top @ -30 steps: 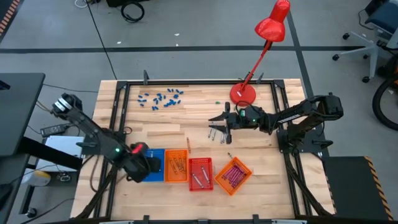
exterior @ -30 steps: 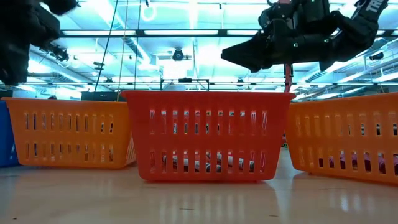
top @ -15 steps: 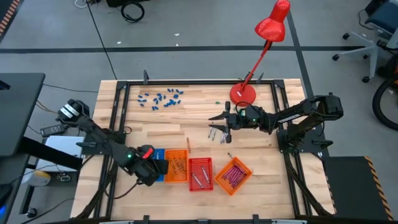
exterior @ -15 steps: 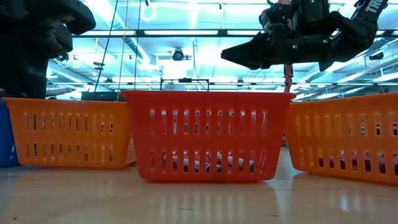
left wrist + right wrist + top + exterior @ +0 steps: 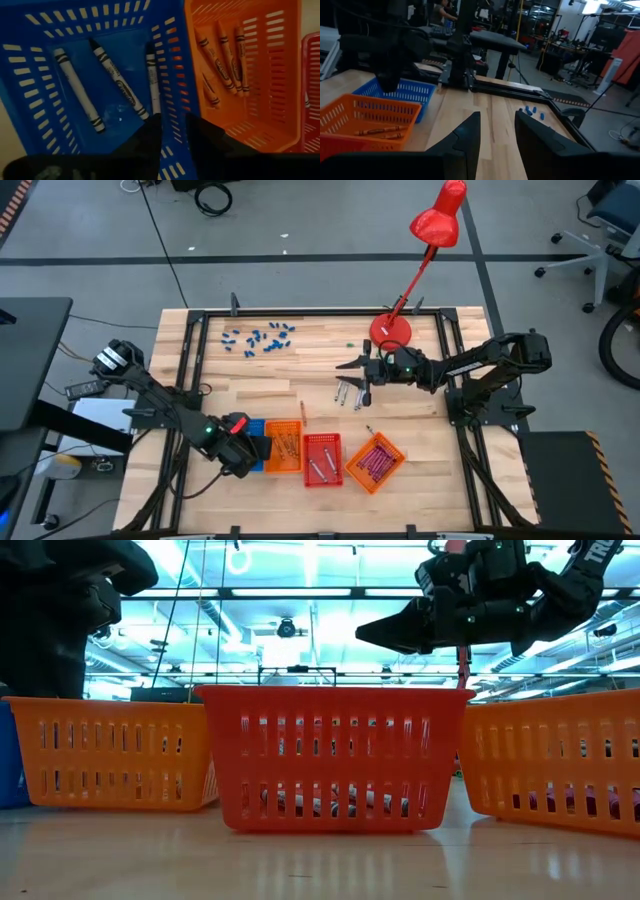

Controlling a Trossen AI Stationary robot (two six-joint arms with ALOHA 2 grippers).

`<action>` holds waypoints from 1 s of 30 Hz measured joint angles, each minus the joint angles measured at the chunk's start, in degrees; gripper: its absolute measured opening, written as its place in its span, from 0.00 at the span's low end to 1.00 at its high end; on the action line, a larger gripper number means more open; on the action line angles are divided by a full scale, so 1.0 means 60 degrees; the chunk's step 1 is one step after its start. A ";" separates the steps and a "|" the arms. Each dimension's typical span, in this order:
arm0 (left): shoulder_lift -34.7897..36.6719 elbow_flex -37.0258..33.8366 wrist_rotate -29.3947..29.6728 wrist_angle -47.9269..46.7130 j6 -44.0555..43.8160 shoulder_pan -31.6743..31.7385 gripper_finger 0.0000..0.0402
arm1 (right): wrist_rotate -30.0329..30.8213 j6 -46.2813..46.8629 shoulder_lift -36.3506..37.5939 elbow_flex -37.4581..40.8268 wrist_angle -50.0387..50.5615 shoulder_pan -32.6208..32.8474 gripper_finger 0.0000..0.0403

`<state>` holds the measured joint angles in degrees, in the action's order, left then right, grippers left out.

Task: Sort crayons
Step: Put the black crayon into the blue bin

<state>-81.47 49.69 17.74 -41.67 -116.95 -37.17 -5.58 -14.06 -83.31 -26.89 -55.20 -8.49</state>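
Inside blue basket (image 5: 30, 95), 3 crayons (image 5: 77, 97) lengthwise; left pincer (image 5: 172, 131) apart, empty.

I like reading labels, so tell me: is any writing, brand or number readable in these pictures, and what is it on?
No text can be read.
Crayon wrappers in the blue tray: dark oval marks, too blurred.
Crayon wrappers in the orange tray: dark marks, too blurred.
White letters at the low view's top right corner: cut off, unreadable.

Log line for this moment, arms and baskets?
left gripper: open, empty, over blue basket | right gripper: open, empty, mid-table | blue basket: three crayons | loose crayon: on table
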 joint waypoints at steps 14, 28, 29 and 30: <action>0.0138 0.1213 0.0113 -0.2361 0.2145 0.0704 0.26 | 0.0000 -0.0266 -0.0004 0.0000 0.0211 -0.0114 0.31; 0.0142 0.1494 0.2893 -0.3243 0.8078 0.1531 0.26 | 0.0323 0.1065 -0.1029 0.0000 -0.0609 -0.0627 0.31; 0.0142 0.1494 0.3308 -0.3213 0.8343 0.1648 0.26 | 0.0416 0.1359 -0.1268 0.0000 -0.0708 -0.0627 0.31; 0.0142 0.1494 0.3601 -0.3130 0.8616 0.1801 0.26 | 0.0509 0.1641 -0.1529 0.0000 -0.0928 -0.0623 0.31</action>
<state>-80.62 58.65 39.34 -60.45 -65.25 -26.36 -2.53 -4.22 -92.48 -26.89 -60.77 -12.23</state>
